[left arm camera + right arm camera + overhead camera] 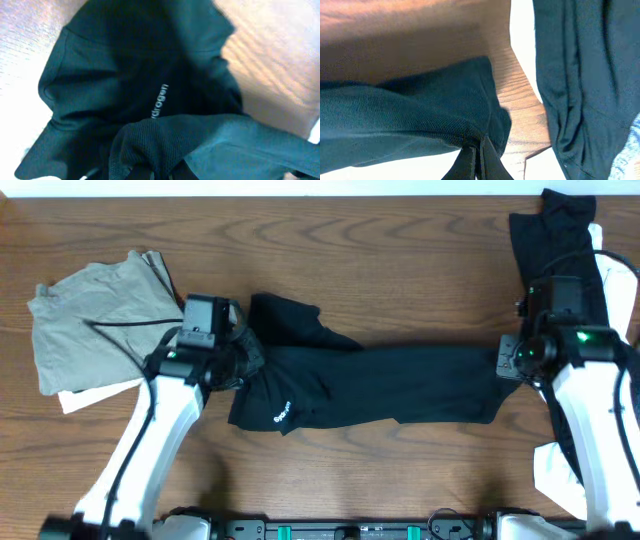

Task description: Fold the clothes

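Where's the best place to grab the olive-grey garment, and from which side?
The olive-grey garment lies flat, so I'd pinch its upper right corner from above, on the right side; there it rests on bare table, away from the white piece under its lower edge.

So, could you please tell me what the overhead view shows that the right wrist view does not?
Only overhead: the olive-grey garment, the left claw, and the white logo on the black T-shirt. Only right wrist: the right claw seen close, pinched shut on the shirt's edge. Both: that T-shirt, another black garment and the wooden table.
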Robot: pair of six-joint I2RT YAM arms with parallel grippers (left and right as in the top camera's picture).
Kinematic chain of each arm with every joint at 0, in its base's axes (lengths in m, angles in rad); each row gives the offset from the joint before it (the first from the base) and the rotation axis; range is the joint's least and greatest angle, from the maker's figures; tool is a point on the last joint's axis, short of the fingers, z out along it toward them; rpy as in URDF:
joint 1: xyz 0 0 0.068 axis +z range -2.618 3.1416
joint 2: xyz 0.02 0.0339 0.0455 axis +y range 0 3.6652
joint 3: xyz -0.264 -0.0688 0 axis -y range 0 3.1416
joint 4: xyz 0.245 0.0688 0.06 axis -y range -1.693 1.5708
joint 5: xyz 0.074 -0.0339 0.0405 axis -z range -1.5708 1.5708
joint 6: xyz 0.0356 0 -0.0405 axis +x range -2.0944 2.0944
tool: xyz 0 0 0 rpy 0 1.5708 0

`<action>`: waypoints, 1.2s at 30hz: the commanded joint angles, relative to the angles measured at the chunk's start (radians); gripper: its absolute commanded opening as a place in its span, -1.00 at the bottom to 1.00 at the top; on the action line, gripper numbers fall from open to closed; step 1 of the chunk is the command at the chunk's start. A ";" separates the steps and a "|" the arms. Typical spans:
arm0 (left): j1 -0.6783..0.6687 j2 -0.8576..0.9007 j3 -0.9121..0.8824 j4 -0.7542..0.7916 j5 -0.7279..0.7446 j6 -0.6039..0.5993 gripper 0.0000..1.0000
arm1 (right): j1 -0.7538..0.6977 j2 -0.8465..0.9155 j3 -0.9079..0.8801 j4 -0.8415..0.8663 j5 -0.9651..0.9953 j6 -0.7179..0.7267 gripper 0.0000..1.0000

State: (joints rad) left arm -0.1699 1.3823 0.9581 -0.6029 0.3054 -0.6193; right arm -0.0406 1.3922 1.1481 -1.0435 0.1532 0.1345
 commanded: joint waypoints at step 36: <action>-0.008 0.038 0.008 -0.225 0.217 0.043 0.30 | -0.005 0.048 0.015 0.008 0.000 0.022 -0.98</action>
State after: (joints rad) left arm -0.1715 1.4345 0.9581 -0.8276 0.5594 -0.5938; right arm -0.0406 1.4403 1.1484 -1.0355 0.1516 0.1421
